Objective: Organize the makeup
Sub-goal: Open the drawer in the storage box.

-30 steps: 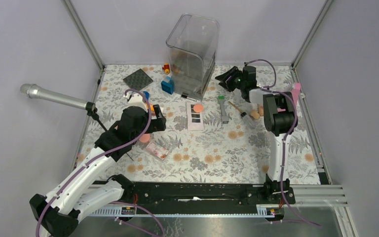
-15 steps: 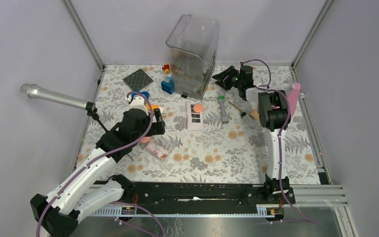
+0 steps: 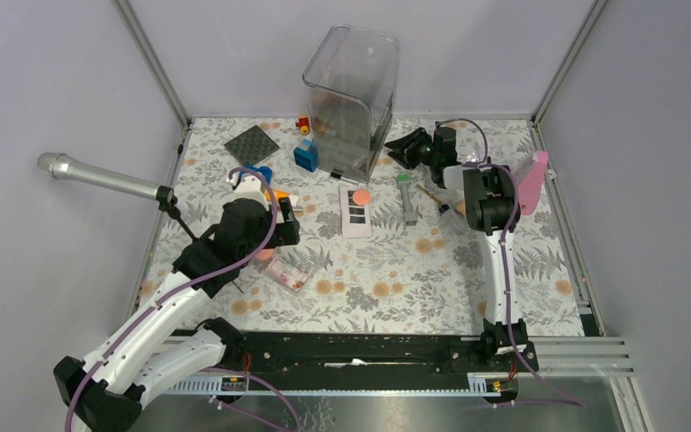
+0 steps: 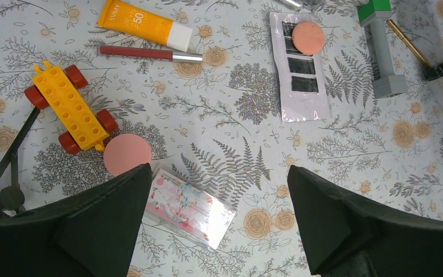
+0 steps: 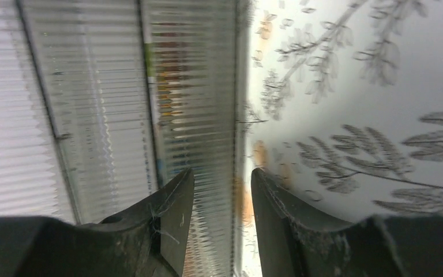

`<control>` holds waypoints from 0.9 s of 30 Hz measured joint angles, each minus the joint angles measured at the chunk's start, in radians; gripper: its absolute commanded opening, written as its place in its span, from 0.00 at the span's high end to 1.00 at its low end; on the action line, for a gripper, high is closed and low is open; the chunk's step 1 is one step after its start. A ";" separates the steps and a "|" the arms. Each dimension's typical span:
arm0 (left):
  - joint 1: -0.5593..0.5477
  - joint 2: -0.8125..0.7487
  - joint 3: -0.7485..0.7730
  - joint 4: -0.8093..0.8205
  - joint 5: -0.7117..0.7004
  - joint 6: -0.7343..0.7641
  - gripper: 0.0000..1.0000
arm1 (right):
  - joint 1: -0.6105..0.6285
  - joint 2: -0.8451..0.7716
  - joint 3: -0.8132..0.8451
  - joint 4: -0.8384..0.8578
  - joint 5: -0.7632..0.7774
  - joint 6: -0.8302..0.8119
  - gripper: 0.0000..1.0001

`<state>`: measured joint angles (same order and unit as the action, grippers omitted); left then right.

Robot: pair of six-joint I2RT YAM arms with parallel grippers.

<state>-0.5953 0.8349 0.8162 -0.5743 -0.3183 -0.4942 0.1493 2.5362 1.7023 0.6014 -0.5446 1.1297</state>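
My left gripper (image 3: 277, 236) is open and empty. It hovers over the clear pink-shade palette (image 4: 190, 208), which lies by the left finger in the left wrist view, and a coral-pink disc (image 4: 127, 154). A white palette with dark squares (image 3: 356, 210) carries a second coral disc (image 3: 361, 195). The grey tube with a green cap (image 3: 407, 196) and a tan-handled brush (image 3: 432, 198) lie to its right. My right gripper (image 3: 400, 144) is open at the right side of the clear container (image 3: 351, 90). In the right wrist view its ribbed wall (image 5: 196, 104) fills the space ahead of the gripper (image 5: 222, 173).
A silver microphone on a stand (image 3: 99, 177) reaches in from the left. A yellow toy car (image 4: 72, 112), an orange tube (image 4: 144, 23) and a red pencil (image 4: 150, 53) lie near my left gripper. A dark mat (image 3: 252, 144) and a blue block (image 3: 305, 155) sit at the back.
My right gripper has moved left, closer to the clear container's side. My left gripper has shifted slightly towards the near edge, over the pink palette.
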 measured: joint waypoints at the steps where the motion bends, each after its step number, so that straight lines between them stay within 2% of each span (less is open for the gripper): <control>1: 0.000 0.000 0.000 0.000 0.000 0.000 0.01 | 0.000 0.014 0.000 0.011 0.000 0.014 0.52; 15: 0.000 -0.005 0.000 0.000 0.000 0.000 0.01 | -0.001 0.034 -0.005 0.178 -0.025 0.134 0.52; 27: 0.000 -0.005 0.000 0.000 0.000 0.000 0.01 | -0.001 0.053 0.014 0.224 -0.052 0.178 0.61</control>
<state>-0.5953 0.8303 0.8162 -0.5743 -0.3183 -0.4938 0.1486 2.5896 1.7161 0.8253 -0.5968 1.3075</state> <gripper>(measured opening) 0.989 0.406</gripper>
